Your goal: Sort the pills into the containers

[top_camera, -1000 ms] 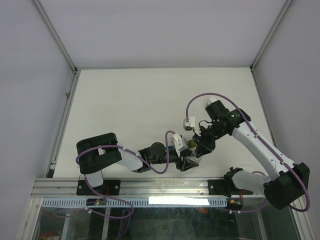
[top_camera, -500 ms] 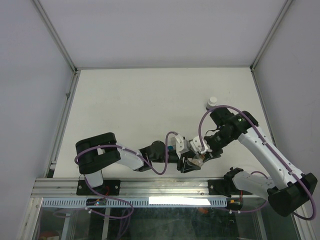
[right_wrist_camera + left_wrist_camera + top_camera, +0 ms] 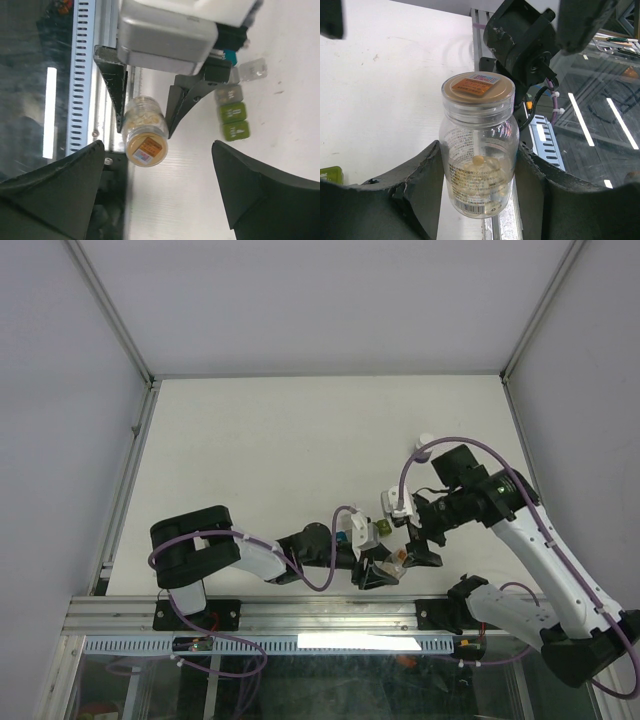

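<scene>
A clear bottle (image 3: 479,150) with a clear lid and an orange label lies sideways in my left gripper (image 3: 487,200), which is shut on its body. Pale yellow pills (image 3: 478,160) sit inside it. My right gripper (image 3: 156,145) is open, and its fingers stand wide on either side of the bottle's lid (image 3: 146,148) without touching it. The containers (image 3: 233,113) lie on the table just past the bottle, with grey, olive and green cubes showing. From above, the bottle (image 3: 398,560) hangs near the table's front edge, and the containers (image 3: 380,527) are beside the left wrist.
A metal rail (image 3: 300,615) runs along the near table edge, with a glass pane below it. A small white cap or bottle (image 3: 427,440) stands at the back right, half behind the purple cable. The right arm's base (image 3: 520,35) is to the front right of the bottle.
The right gripper has gone from nearly shut at the bottle's lid to wide open, and its arm has shifted right. The left gripper has kept the bottle still.
</scene>
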